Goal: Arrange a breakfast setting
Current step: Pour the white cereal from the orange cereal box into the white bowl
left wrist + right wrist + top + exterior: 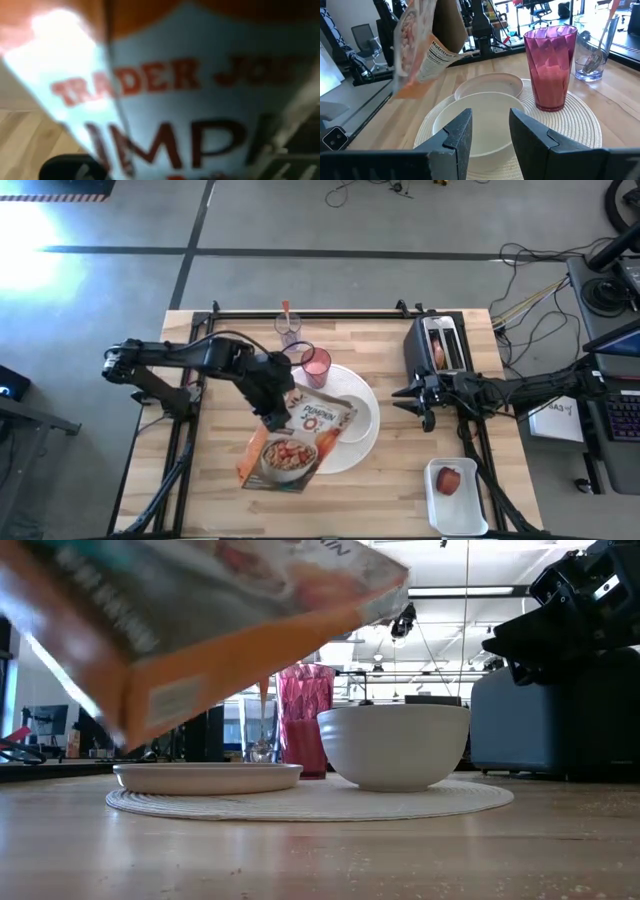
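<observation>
Cereal box (pixel 297 443) hangs tilted above the table, clamped at its left side edge, near the top, by the left gripper (pixel 273 418), fingers shut on it. It overhangs the round woven placemat (pixel 362 448) and hides part of it from above. On the mat: white bowl (pixel 475 131), small white plate (pixel 490 85), pink tumbler (pixel 551 68). Clear glass (pixel 591 59) with orange-handled spoon (pixel 286 313) stands just behind the tumbler. Right gripper (pixel 490 127) hovers beside the black toaster (pixel 440 346), fingers apart, empty, facing the bowl. Red apple (pixel 449 479) lies in the white tray (pixel 455 510), well apart.
</observation>
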Tool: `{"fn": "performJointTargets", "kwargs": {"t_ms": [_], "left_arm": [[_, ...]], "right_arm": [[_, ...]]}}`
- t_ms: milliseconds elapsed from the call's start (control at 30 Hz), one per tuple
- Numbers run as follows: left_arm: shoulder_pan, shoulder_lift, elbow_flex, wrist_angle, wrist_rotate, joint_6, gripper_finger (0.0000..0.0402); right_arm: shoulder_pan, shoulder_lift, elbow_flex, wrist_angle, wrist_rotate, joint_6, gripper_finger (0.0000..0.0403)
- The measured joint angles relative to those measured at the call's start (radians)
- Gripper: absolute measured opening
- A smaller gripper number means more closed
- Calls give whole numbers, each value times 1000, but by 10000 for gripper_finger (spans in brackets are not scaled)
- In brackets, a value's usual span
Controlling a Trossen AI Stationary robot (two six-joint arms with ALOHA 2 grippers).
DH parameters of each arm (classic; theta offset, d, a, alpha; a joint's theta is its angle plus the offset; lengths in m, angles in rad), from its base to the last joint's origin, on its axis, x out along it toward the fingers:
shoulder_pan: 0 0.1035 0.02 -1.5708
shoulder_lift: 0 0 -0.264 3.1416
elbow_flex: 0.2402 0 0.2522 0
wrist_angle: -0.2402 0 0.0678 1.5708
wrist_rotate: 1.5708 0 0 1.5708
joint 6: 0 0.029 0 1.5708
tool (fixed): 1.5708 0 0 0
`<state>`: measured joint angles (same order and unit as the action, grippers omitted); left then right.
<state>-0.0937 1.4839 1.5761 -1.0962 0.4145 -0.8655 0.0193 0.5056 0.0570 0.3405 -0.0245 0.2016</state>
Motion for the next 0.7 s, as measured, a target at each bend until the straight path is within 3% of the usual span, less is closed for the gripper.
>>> {"fn": "performJointTargets", "kwargs": {"t_ms": [67,167,333,700], "left_arm": [[-2,1,0,53,-16,-8,0],[-8,1,0,136,-132,-33,0],[-8,1,0,142,-144,-51,0],[16,0,0,48,110,-215,0]], "right_arm": [[0,0,0,0,0,0,121],[0,0,0,1,0,0,121],[0,0,0,1,-1,0,121],[0,0,2,1,-1,0,121]]}}
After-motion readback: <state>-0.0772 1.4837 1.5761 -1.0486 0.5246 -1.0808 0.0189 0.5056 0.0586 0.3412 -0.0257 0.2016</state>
